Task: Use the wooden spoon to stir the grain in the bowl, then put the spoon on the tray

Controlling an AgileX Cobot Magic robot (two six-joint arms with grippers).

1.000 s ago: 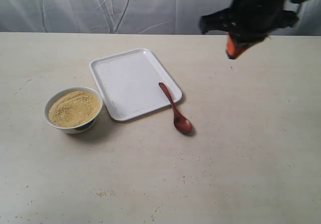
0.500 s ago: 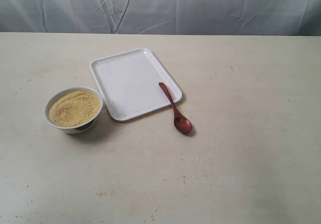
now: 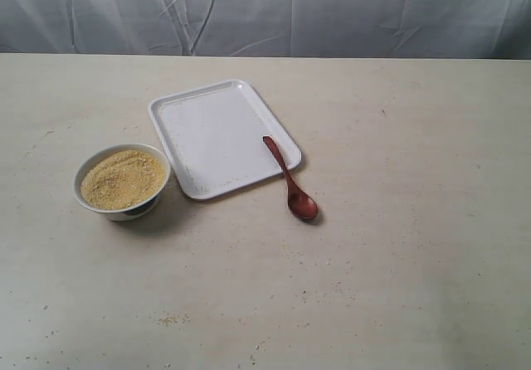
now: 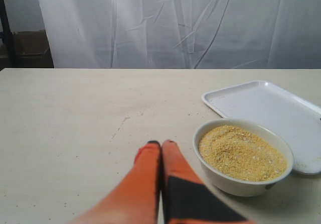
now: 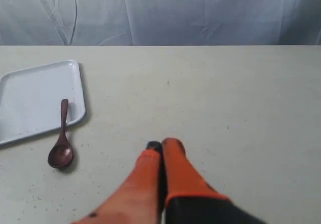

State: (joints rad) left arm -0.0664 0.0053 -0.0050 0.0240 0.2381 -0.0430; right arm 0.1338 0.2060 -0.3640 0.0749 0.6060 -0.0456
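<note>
The white bowl (image 3: 122,181) holds a mound of yellow-tan grain (image 3: 121,178) at the left of the table. Beside it lies the white tray (image 3: 217,109). The wooden spoon (image 3: 289,180) rests with its handle end over the tray's rim and its scoop on the table. Neither gripper appears in the exterior view. In the left wrist view my left gripper (image 4: 161,143) is shut and empty, a little short of the bowl (image 4: 235,178). My right gripper (image 5: 162,144) is shut and empty in the right wrist view, well away from the spoon (image 5: 61,146).
A white curtain (image 3: 265,9) hangs behind the table's far edge. Stray grains (image 3: 170,318) lie scattered on the tabletop near the front.
A second ago the right arm hung at the upper right of the exterior view; it has since left that view. Bowl, tray and spoon have not moved.
</note>
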